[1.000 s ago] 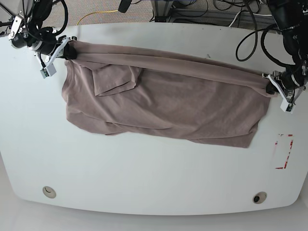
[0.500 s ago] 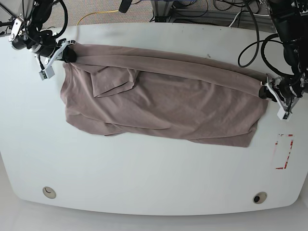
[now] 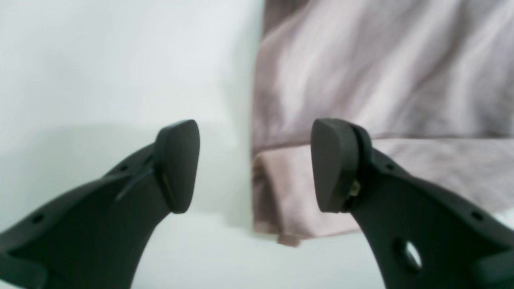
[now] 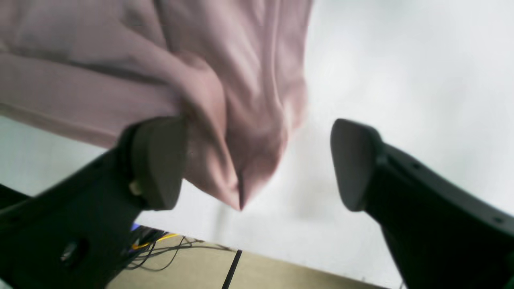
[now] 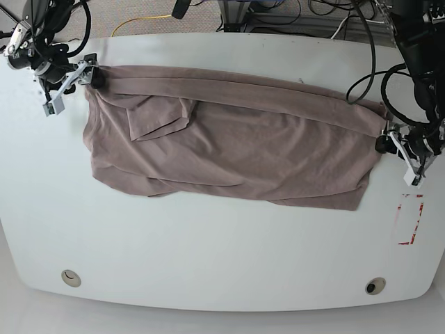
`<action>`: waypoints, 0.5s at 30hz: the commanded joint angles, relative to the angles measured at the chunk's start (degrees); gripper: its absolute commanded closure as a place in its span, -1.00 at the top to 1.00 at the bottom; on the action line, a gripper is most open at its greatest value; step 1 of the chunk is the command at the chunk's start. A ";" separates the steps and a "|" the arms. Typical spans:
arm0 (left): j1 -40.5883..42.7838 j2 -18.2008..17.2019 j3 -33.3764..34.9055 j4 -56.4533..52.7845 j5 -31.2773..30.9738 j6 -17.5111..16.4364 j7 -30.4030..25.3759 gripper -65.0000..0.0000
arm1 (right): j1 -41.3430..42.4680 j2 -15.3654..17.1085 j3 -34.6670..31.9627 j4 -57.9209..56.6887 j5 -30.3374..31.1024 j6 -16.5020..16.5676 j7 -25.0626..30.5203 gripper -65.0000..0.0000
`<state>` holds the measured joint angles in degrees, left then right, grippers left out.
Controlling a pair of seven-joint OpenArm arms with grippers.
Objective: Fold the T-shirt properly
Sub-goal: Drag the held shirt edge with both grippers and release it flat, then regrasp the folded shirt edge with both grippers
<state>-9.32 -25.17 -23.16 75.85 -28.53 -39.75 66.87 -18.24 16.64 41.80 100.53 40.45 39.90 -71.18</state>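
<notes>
No text, label, brand or number can be read in these pictures. The T-shirt (image 5: 229, 142) is plain cloth with no print on it. On the table (image 5: 208, 250), near its right edge in the base view, there is a red mark (image 5: 410, 219) shaped like an open rectangle, but it has no letters or digits that can be read.
</notes>
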 commanded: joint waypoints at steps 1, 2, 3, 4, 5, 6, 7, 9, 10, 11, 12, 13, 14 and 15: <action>0.49 -1.16 -0.27 3.75 -1.66 -0.25 0.86 0.26 | 0.35 0.19 0.53 2.19 0.48 0.10 -0.16 0.74; 1.45 -1.07 -0.10 5.60 -2.10 -0.25 1.04 0.25 | 0.35 0.02 0.53 2.90 0.48 0.10 -0.16 0.76; 2.33 -1.07 -0.10 7.27 -2.37 -0.25 1.13 0.25 | 0.35 0.02 0.53 3.51 0.48 0.10 -0.16 0.75; 4.09 -0.99 -0.10 9.64 -2.81 -0.25 1.22 0.25 | 0.26 -0.16 0.53 4.30 0.48 0.10 -0.16 0.75; 5.85 -0.99 -0.01 12.10 -3.25 -0.25 1.22 0.25 | 0.17 -0.60 0.35 5.01 0.56 0.10 -0.16 0.75; 7.08 -0.90 -0.01 13.60 -3.42 -0.25 1.22 0.25 | 0.17 -1.22 0.26 5.53 0.56 0.10 -0.16 0.75; 8.14 -0.81 -0.01 15.00 -3.69 -0.25 1.22 0.25 | 0.17 -1.66 0.26 5.97 0.56 0.10 -0.16 0.75; 10.68 0.16 -0.01 18.17 -4.13 -0.25 1.22 0.25 | 0.09 -2.71 0.26 7.29 0.56 0.10 -0.25 0.75; 12.00 0.42 -0.01 19.66 -4.13 -0.25 1.22 0.25 | 0.09 -3.06 0.26 7.82 0.56 0.10 -0.60 0.75; 13.15 0.42 -0.01 20.98 -4.13 -0.25 1.13 0.24 | 0.09 -3.50 0.26 8.00 0.56 0.10 -1.22 0.75; 14.55 0.51 -0.01 22.39 -4.04 -0.25 1.04 0.24 | 0.17 -3.94 0.26 8.08 0.56 0.10 -1.92 0.75; 15.70 0.51 -0.01 23.44 -3.77 -0.25 0.95 0.24 | 0.17 -4.56 0.26 8.08 0.56 0.10 -2.45 0.75; 16.31 0.60 -0.01 23.79 -3.69 -0.25 0.78 0.24 | 0.17 -4.91 0.26 8.08 0.56 0.10 -2.45 0.75; 16.84 0.60 -0.01 23.79 -3.60 -0.25 -0.10 0.24 | 0.26 -5.35 0.26 8.08 0.56 0.10 -2.45 0.75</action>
<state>7.70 -23.38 -22.65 98.39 -32.08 -39.94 68.42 -18.17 11.29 41.69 107.57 40.23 39.92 -74.26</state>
